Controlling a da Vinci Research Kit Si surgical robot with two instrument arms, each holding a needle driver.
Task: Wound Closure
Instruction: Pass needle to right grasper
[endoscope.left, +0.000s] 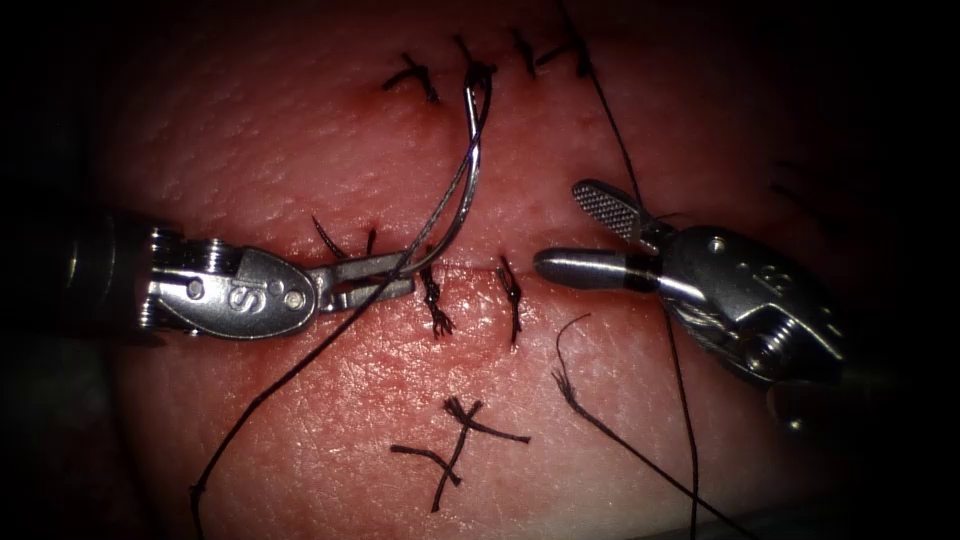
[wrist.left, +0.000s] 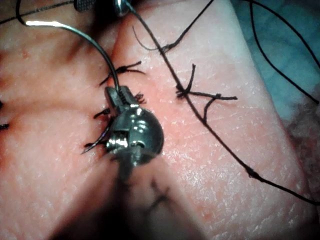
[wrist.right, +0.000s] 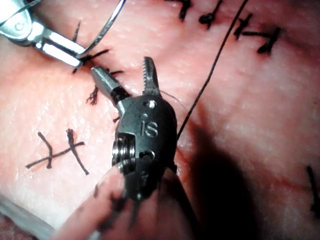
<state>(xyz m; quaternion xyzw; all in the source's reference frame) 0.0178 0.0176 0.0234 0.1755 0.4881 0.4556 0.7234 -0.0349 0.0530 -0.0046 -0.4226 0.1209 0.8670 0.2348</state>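
Note:
My left tool (endoscope.left: 375, 280) comes in from the left, its jaws shut on the curved needle (endoscope.left: 463, 190) near one end, right at the cut (endoscope.left: 470, 264). From there the needle arcs up and away, above the tissue (endoscope.left: 330, 150), and is not in it. Its far end carries the thread (endoscope.left: 300, 370), which runs back along the curve, across the jaws and off to the lower left. The left wrist view shows the same hold (wrist.left: 120, 95) on the needle (wrist.left: 90, 40). My right tool (endoscope.left: 560, 230) stands on the right, jaws open and holding nothing (wrist.right: 121, 67).
Tied stitches (endoscope.left: 512, 300) cross the cut, and a second row (endoscope.left: 410, 75) sits farther up. Cut thread ends (endoscope.left: 460, 440) lie crossed on the near tissue. Another long thread (endoscope.left: 683, 400) runs down behind the right tool. A frayed strand (endoscope.left: 575, 395) lies beside it.

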